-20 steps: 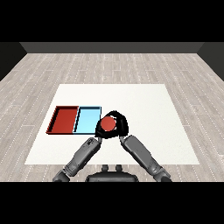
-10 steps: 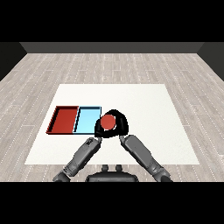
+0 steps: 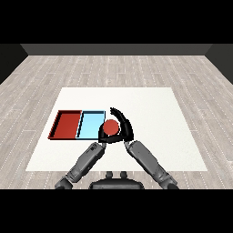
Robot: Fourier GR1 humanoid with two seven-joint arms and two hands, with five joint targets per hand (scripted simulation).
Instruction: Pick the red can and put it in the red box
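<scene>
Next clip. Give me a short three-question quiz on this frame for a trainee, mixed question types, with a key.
1. True or false: the red can already lies inside the red tray.
2. Which hand is curled round the can? A) the left hand B) the right hand C) neither
3. Fill in: the tray nearest the can is the ____ tray.

Key:
1. False. The can is held at the right edge of the light blue tray, with the red tray further left.
2. B. The left hand sits low beside the can, mostly hidden.
3. Light blue.
</scene>
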